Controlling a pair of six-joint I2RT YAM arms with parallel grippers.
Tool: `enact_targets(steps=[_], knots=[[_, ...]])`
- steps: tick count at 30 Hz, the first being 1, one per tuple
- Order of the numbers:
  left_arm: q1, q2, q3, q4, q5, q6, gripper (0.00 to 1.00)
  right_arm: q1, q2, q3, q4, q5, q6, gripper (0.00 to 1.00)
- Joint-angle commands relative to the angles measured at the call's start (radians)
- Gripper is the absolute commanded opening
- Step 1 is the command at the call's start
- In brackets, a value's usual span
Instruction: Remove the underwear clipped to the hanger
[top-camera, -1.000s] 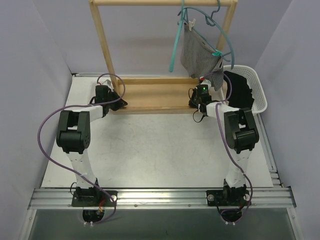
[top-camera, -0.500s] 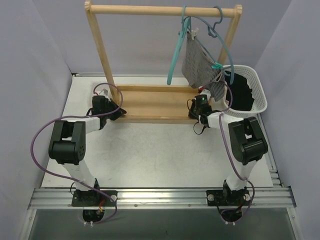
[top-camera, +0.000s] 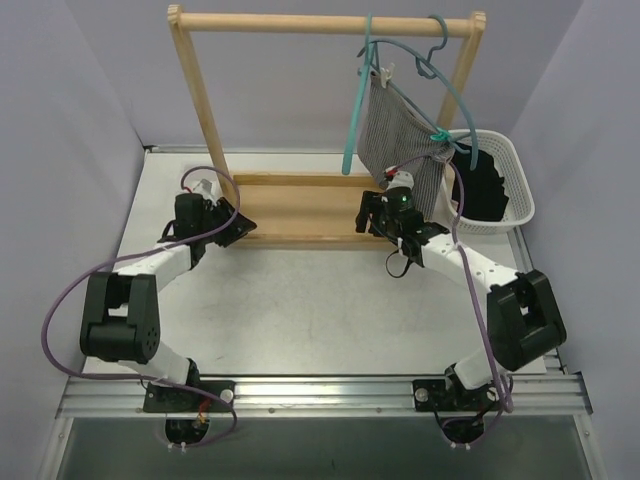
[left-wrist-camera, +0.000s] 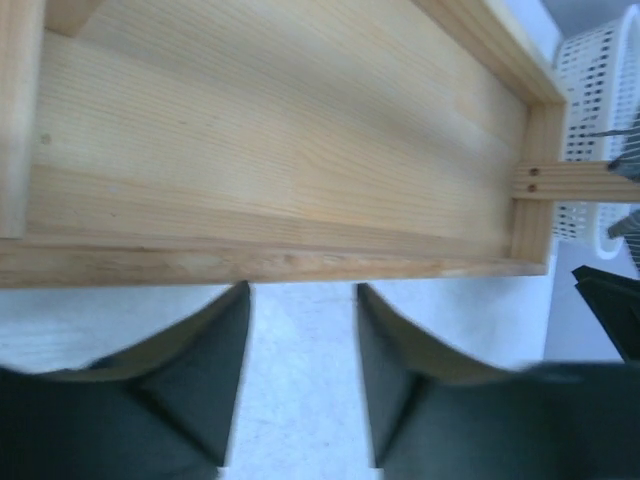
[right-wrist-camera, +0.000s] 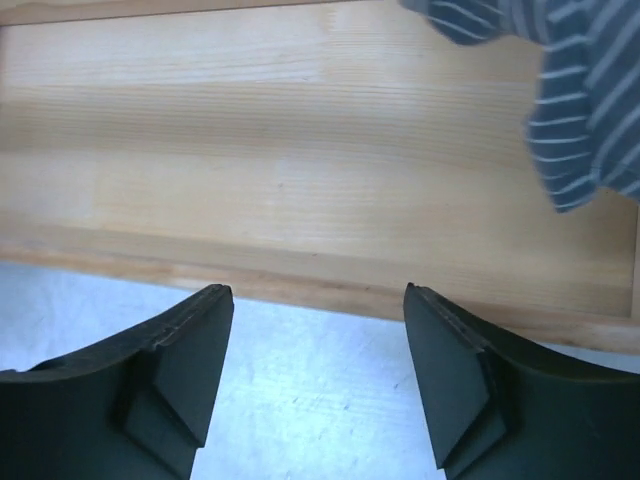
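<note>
White links (top-camera: 165, 262), black joints (top-camera: 120, 318), purple cables (top-camera: 44, 330), green wrist light (top-camera: 403, 198), black claw fingers (right-wrist-camera: 185, 370).

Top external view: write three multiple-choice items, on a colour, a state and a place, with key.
1. The hanger is: A teal; B red; C white.
2. The right hand is: A open, empty; B shut on the hanger; C shut on cloth.
3. The black underwear lies: A clipped to the hanger; B in the white basket; C in the right hand.
Key: A, its arms are teal; A, fingers apart, nothing between; B, it sits heaped in the basket.
</note>
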Motion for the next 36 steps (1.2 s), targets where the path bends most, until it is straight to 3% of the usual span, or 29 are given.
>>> enact_targets(steps=[1,3,9,14,22,24,26,27,30,36], knots=[[-0.005,-0.117,-0.008,-0.034,0.058,-0.011,0.6,0.041,-0.119,0.027,-0.052,0.033,-0.051,0.71],[-0.01,-0.188,-0.03,-0.054,0.068,-0.011,0.96,0.099,-0.174,0.0,-0.078,0.051,-0.074,0.85],[-0.011,-0.393,-0.082,-0.14,0.113,0.003,0.94,0.265,-0.429,-0.071,-0.211,0.007,-0.119,0.93],[-0.013,-0.487,-0.088,-0.23,0.144,0.012,0.94,0.31,-0.593,-0.076,-0.345,-0.093,-0.074,0.96],[-0.014,-0.587,-0.076,-0.299,0.193,0.035,0.94,0.32,-0.837,0.093,-0.353,-0.105,-0.065,0.93],[-0.014,-0.605,-0.084,-0.31,0.203,0.037,0.94,0.32,-0.865,0.188,-0.374,-0.021,-0.075,0.91],[-0.013,-0.616,-0.088,-0.322,0.219,0.041,0.94,0.319,-0.876,0.272,-0.447,0.092,-0.071,0.88],[-0.014,-0.63,-0.091,-0.327,0.22,0.043,0.94,0.32,-0.871,0.31,-0.48,0.242,-0.065,0.88],[-0.014,-0.65,-0.105,-0.33,0.223,0.044,0.94,0.32,-0.827,0.423,-0.575,0.44,-0.077,0.91],[-0.013,-0.642,-0.11,-0.332,0.236,0.056,0.94,0.319,-0.552,0.645,-0.692,0.46,-0.105,0.98]])
